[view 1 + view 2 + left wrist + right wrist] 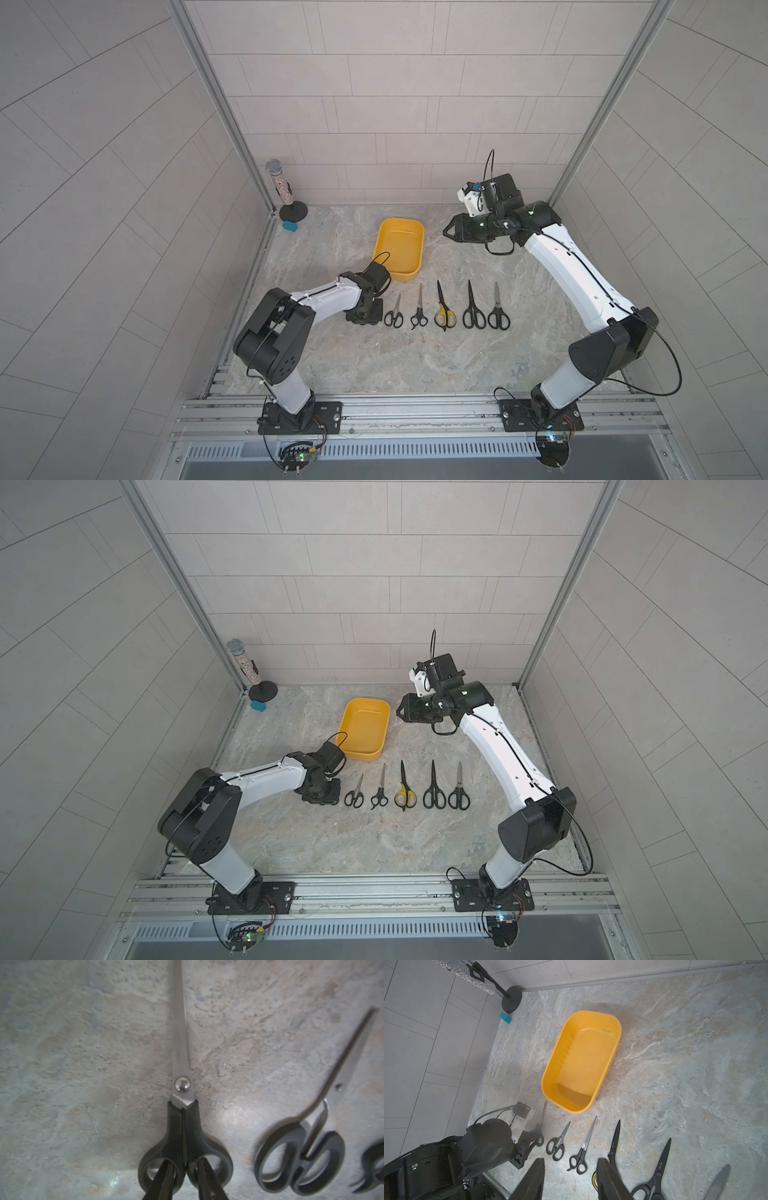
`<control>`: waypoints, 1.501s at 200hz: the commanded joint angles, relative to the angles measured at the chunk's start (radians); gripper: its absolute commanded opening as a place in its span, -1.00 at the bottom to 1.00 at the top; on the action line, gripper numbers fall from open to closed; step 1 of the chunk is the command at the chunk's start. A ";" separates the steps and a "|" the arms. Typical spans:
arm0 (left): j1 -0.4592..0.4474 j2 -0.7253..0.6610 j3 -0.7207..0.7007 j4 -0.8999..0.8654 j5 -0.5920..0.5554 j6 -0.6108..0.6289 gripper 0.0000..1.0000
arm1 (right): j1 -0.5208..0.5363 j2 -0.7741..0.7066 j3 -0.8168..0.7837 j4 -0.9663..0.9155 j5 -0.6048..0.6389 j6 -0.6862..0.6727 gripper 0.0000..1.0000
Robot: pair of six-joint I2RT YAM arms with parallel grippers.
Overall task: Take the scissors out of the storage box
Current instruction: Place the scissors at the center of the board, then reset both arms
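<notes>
Since the storage box [399,249] shows only its own yellow floor, the work looks almost over: five scissors [444,318] lie in a row on the table [415,365], just off to one side of the left claw [185,1161], and the sixth pair [182,1084] lies flat directly beneath it. Left claw points down at the handles, one fingertip [164,1174] in each loop, the joined shanks between them. Whether they pinch the shanks or stand a little off them, cannot tell. Long axis of that pair runs straight out from the claw, blades leading toward the box, at an angle to the next pair. Box sits near the blade tip, beyond it. Right claw [571,1161] hangs high, spread, holding nothing, well apart on the box's far side; left arm is plainly the nearer. Judgement: the next move turns on rising straight up out of the loops, since any sideways drift would likely drag the pair askew
</notes>
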 commanded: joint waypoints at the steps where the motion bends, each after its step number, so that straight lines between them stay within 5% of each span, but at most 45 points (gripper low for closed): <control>1: -0.006 -0.002 0.034 -0.043 -0.023 -0.003 -0.46 | 0.003 -0.013 0.014 -0.020 0.015 -0.001 -0.08; 63: -0.003 -0.083 0.102 -0.122 -0.069 0.002 -0.19 | 0.002 -0.011 0.013 -0.020 0.022 -0.007 -0.08; 67: -0.003 -0.088 0.110 -0.128 -0.070 0.003 -0.09 | 0.002 -0.009 0.012 -0.020 0.027 -0.007 -0.08; 74: -0.003 -0.097 0.124 -0.135 -0.075 0.007 0.86 | 0.000 -0.012 0.012 -0.023 0.036 -0.010 -0.07; 78: -0.005 -0.102 0.134 -0.140 -0.083 0.009 0.98 | -0.004 -0.012 0.013 -0.024 0.043 -0.013 -0.07; 104: -0.004 -0.149 0.183 -0.133 -0.156 0.039 0.99 | -0.041 -0.027 0.006 -0.033 0.092 -0.025 0.05; 117: 0.002 -0.164 0.225 -0.139 -0.194 0.062 0.99 | -0.071 -0.037 -0.004 -0.033 0.117 -0.033 0.90; 121: 0.004 -0.165 0.244 -0.144 -0.202 0.075 0.99 | -0.082 -0.040 -0.008 -0.033 0.125 -0.033 1.00; 146: 0.029 -0.140 0.357 -0.167 -0.241 0.144 0.99 | -0.157 -0.064 -0.034 -0.031 0.173 -0.048 1.00; 188: 0.141 -0.154 0.415 -0.048 -0.378 0.236 0.99 | -0.287 -0.208 -0.240 0.115 0.442 -0.086 1.00; 201: 0.203 -0.198 0.342 0.058 -0.421 0.271 0.99 | -0.315 -0.297 -0.409 0.280 0.527 -0.139 1.00; 231: 0.381 -0.311 0.095 0.320 -0.322 0.376 0.99 | -0.349 -0.462 -0.852 0.757 0.637 -0.325 1.00; 300: 0.478 -0.332 -0.335 0.905 -0.250 0.545 0.99 | -0.392 -0.336 -1.290 1.394 0.620 -0.290 1.00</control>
